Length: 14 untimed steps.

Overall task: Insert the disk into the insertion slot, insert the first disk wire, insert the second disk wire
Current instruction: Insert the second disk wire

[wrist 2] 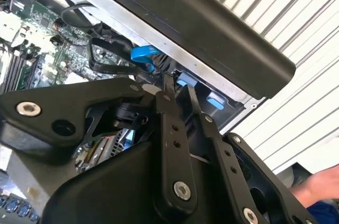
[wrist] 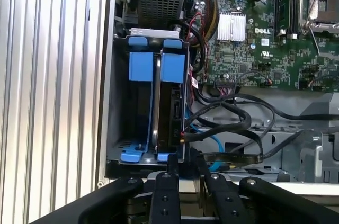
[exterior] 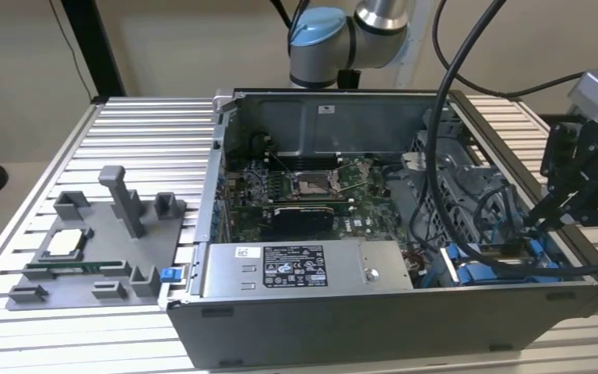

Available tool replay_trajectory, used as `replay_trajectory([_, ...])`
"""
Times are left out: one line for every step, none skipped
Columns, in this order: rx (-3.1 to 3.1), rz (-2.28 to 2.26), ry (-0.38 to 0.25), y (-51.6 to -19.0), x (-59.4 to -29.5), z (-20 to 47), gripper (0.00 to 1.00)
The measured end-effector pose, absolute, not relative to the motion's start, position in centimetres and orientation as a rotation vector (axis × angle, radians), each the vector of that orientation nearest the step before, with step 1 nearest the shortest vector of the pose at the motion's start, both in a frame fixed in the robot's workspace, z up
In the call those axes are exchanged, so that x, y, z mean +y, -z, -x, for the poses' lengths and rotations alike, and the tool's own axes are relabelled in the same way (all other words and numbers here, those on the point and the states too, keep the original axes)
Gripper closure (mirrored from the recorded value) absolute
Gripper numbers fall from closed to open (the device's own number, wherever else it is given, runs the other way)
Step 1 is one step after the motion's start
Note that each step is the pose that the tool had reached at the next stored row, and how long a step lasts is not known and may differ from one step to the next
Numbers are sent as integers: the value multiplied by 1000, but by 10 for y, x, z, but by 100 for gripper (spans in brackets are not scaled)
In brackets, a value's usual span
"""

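The gripper [exterior: 536,224] hangs low over the front corner of the open computer case [exterior: 382,327], on the exterior view's right, right above the drive bay. In the first wrist view the disk [wrist: 170,113] stands on edge in the insertion slot [wrist: 153,33], in the compartment nearer the motherboard [wrist: 265,49], with a second blue frame [wrist: 143,65] just beside it. So the first step looks done, and by my reading this is wire work now. The gripper [wrist: 185,163] sits at the disk's exposed end, where black cables [wrist: 233,123] and a thin blue cable [wrist: 214,142] loop in close. Whether it is closed on a connector or on nothing, I cannot tell, and which of the two wires is in play is unclear too. In the second wrist view the gripper [wrist 2: 177,89] points at the blue tabs [wrist 2: 183,80] under the case's edge. The job here calls for a connector squared to the port on the disk's edge and a straight, gentle push, with the loose cables kept out of the way. A person's hand [wrist 2: 318,184] rests near the table's edge.
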<state>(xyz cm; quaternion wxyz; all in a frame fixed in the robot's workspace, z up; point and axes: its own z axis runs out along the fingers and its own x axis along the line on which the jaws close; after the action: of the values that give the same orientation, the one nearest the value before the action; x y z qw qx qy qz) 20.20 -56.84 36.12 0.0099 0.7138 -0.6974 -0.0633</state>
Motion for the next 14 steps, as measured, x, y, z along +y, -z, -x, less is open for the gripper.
replay_trajectory([-2179,-2231,202,-363,-568,-202,100])
replay_trajectory([-2179,-2231,205,-364,-568,-202,100])
replay_trajectory([-2180,-2232,206,-366,-568,-202,100])
replay_trajectory([-2180,-2232,207,-366,-568,-202,100])
replay_trajectory([-2180,-2232,208,-366,-568,-202,100])
replay_trajectory([-2180,-2232,208,-366,-568,-202,100])
replay_trajectory([-2180,-2232,208,-366,-568,-202,100])
replay_trajectory([-2180,-2232,208,-366,-568,-202,100])
replay_trajectory([-2180,-2232,208,-366,-568,-202,100])
replay_trajectory([-2180,-2232,208,-366,-568,-202,100])
replay_trajectory([-2180,-2232,208,-366,-568,-202,100])
replay_trajectory([-2180,-2232,208,-365,-568,-202,100])
replay_trajectory([-2180,-2232,208,-365,-568,-202,100])
replay_trajectory([-2180,-2232,208,-365,-568,-202,0])
